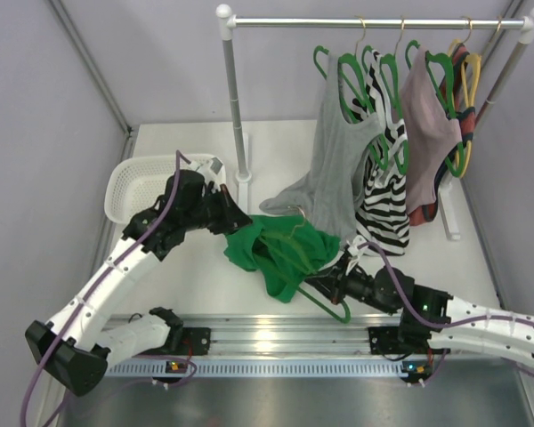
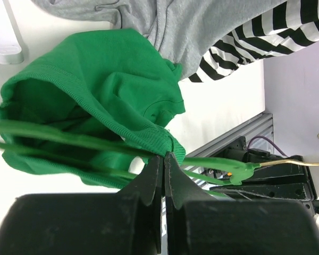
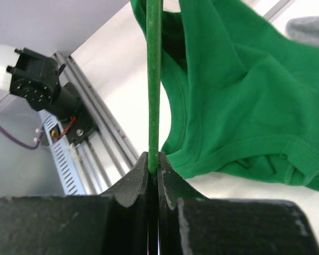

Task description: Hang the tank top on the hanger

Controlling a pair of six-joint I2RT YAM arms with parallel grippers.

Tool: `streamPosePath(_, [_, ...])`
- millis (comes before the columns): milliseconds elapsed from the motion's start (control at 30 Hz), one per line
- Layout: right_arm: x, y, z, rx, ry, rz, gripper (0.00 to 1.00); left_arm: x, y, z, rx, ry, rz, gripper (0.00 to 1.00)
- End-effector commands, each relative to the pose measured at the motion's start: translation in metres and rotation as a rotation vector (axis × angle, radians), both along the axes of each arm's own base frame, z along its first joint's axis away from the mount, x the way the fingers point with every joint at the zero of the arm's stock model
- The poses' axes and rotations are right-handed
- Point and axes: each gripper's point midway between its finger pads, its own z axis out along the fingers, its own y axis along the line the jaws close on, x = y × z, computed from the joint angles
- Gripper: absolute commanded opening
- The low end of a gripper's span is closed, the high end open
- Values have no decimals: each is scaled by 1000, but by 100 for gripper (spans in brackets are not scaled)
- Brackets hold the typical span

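The bright green tank top (image 1: 280,249) is bunched mid-table, under a thin green hanger (image 1: 327,305) whose lower bar sticks out toward the front. My left gripper (image 1: 240,222) is shut on the tank top's ribbed hem; in the left wrist view the gripper (image 2: 165,155) pinches the tank top (image 2: 106,79), with the hanger (image 2: 223,164) and its gold hook (image 2: 297,161) running past. My right gripper (image 1: 331,281) is shut on the hanger; in the right wrist view the gripper (image 3: 153,167) clamps the hanger's bar (image 3: 153,79) beside the tank top (image 3: 244,95).
A white basket (image 1: 133,182) sits at the back left. A clothes rack (image 1: 236,107) behind holds a grey tank top (image 1: 334,169), a striped top (image 1: 387,196), a mauve garment (image 1: 427,124), spare green hangers and a yellow hanger (image 1: 470,71). An aluminium rail (image 1: 276,334) runs along the front.
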Motion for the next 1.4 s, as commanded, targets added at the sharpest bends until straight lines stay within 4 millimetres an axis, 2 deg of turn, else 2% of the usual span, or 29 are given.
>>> streamPosePath(0, [14, 5, 38, 111, -99, -66, 0, 1, 1, 32, -58, -81, 10, 0])
streamPosePath(167, [15, 8, 43, 115, -127, -77, 0, 1, 8, 24, -11, -82, 28, 0])
streamPosePath(233, [13, 10, 44, 119, -131, -66, 0, 6, 20, 22, 52, -103, 69, 1])
streamPosePath(333, [10, 12, 47, 127, -136, -56, 0, 15, 35, 15, 156, -130, 109, 12])
streamPosePath(400, [8, 12, 49, 133, -138, -50, 0, 17, 36, 10, 181, -140, 94, 18])
streamPosePath(533, [5, 18, 44, 120, -132, -26, 0, 23, 27, 24, 132, -205, 69, 20])
streamPosePath(600, [3, 21, 43, 120, -130, -17, 0, 25, 27, 26, 147, -216, 62, 24])
streamPosePath(700, [2, 21, 44, 120, -130, -22, 0, 24, 28, 28, 164, -235, 42, 34])
streamPosePath(733, [3, 20, 45, 119, -131, -28, 0, 20, 30, 35, 156, -261, 36, 36])
streamPosePath(800, [4, 20, 45, 110, -134, -32, 0, 15, 26, 47, 127, -329, -10, 48])
streamPosePath(833, [4, 20, 45, 109, -134, -33, 0, 9, 26, 57, 107, -367, -26, 50])
streamPosePath(967, [4, 22, 47, 102, -137, -29, 0, -11, 10, 84, -3, -469, -162, 57])
streamPosePath(1100, [5, 24, 46, 91, -135, -27, 0, -23, -10, 92, -85, -538, -264, 58])
streamPosePath(1200, [5, 26, 44, 86, -127, -29, 0, -34, -25, 88, -90, -560, -319, 58])
streamPosePath(1233, [5, 26, 44, 85, -125, -29, 0, -32, -28, 85, -73, -568, -306, 58])
streamPosePath(1300, [5, 27, 44, 82, -125, -30, 0, -43, -43, 78, -51, -576, -350, 57])
streamPosePath(1367, [5, 28, 44, 81, -123, -30, 0, -41, -49, 65, -3, -574, -339, 57])
